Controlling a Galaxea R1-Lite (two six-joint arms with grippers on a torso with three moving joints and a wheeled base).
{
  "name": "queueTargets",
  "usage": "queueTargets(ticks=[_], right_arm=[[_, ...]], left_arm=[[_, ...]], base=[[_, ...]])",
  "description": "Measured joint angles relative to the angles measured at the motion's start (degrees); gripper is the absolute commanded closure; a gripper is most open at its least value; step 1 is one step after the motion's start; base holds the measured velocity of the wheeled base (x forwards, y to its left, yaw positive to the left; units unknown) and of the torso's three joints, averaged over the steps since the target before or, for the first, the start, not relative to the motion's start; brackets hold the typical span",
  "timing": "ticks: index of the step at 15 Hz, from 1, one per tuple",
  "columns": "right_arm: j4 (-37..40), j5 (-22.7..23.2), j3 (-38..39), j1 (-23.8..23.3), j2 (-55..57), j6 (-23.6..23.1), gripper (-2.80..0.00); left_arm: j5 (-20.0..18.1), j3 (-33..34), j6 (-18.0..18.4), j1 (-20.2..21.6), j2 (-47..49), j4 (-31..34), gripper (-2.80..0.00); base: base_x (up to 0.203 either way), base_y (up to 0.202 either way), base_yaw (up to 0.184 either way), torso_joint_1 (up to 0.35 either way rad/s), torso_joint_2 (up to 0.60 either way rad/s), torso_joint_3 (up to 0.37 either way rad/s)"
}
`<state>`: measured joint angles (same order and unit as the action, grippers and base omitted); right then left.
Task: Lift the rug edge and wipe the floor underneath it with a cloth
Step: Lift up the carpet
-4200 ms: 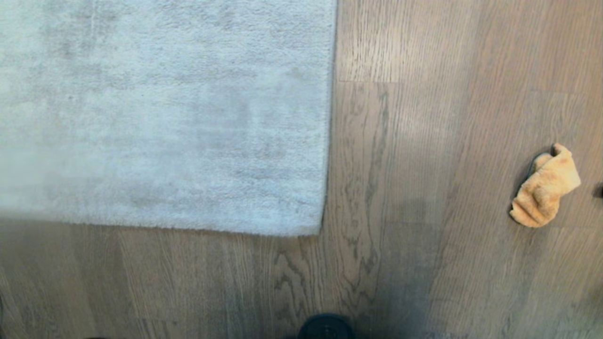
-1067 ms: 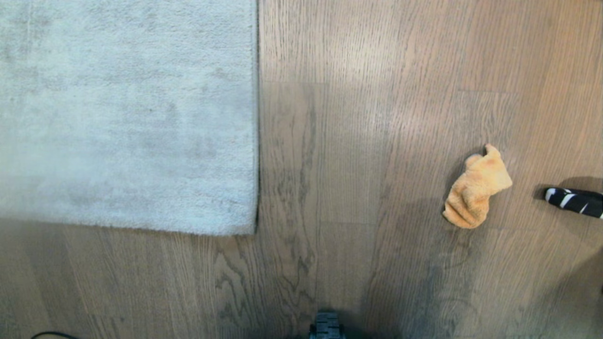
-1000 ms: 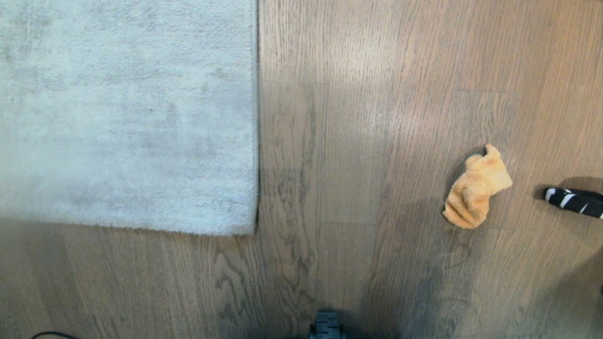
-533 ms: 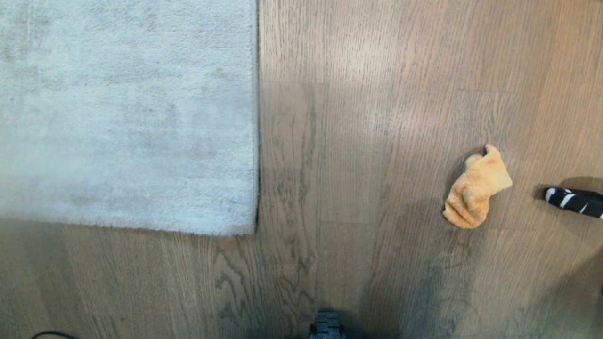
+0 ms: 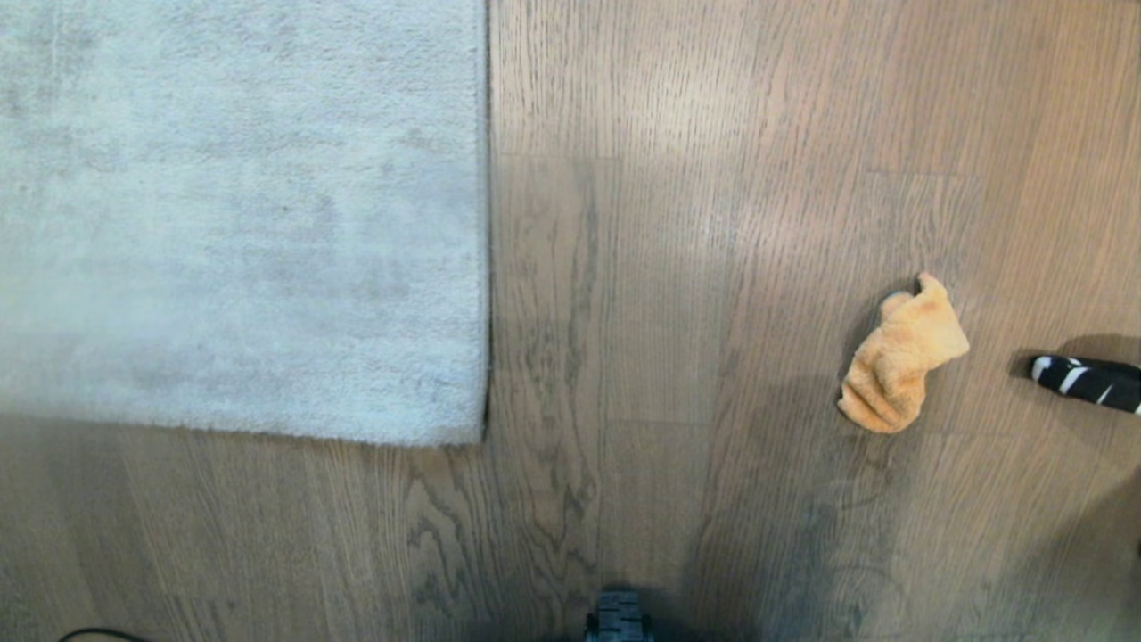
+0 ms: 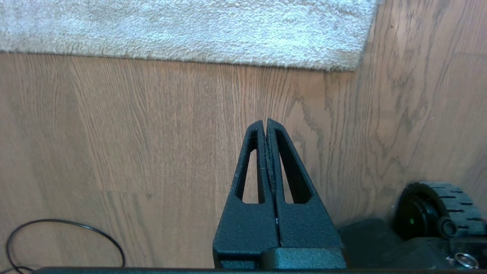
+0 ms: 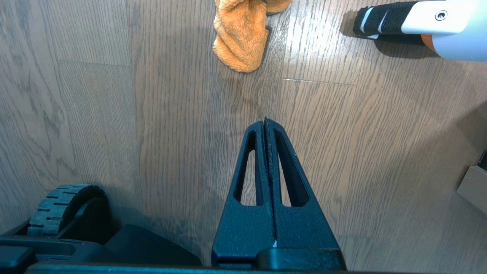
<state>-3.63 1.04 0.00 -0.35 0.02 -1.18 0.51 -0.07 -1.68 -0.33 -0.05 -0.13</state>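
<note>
we stop driving, view steady now | left gripper (image 6: 265,123) pinched empty, rug edge (image 6: 228,62) ahead | right gripper (image 7: 265,122) pinched empty, cloth (image 7: 241,36) ahead on floor (image 5: 642,294) | next: grab cloth

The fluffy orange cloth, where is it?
In the head view, the cloth lies crumpled on the floor at the right, beside a black-and-white striped thing.

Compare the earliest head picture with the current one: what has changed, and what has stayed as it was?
The whole view has shifted, so the camera moved, not the things: the light grey short-pile rug and small orange fluffy cloth now sit further left, and a black-and-white striped object has come into view. The cloth is untouched on the wood-grain plank floor; the rug lies flat.
</note>
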Motion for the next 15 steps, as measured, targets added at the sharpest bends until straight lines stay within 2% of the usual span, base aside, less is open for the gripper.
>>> queueTargets(ticks=[6, 9, 12, 15], right_arm=[[0.00, 0.00, 0.00, 0.02, 0.00, -0.02, 0.00], [-0.02, 0.00, 0.00, 0.00, 0.00, -0.02, 0.00], [0.00, 0.00, 0.00, 0.01, 0.00, -0.01, 0.00], [-0.02, 0.00, 0.00, 0.00, 0.00, -0.02, 0.00]], left_arm=[[-0.72, -6.52, -1.10, 0.00, 0.96, 2.11, 0.00], [-1.54, -11.16, -1.10, -0.37, 6.47, 3.27, 0.00], [-5.05, -16.05, -1.10, -1.97, 14.70, 3.46, 0.00], [-11.12, -20.96, -1.28, -3.96, 24.46, 3.33, 0.00]], base=[[0.000, 0.000, 0.000, 0.000, 0.00, 0.000], [0.000, 0.000, 0.000, 0.000, 0.00, 0.000], [0.000, 0.000, 0.000, 0.000, 0.00, 0.000], [0.000, 0.000, 0.000, 0.000, 0.00, 0.000]])
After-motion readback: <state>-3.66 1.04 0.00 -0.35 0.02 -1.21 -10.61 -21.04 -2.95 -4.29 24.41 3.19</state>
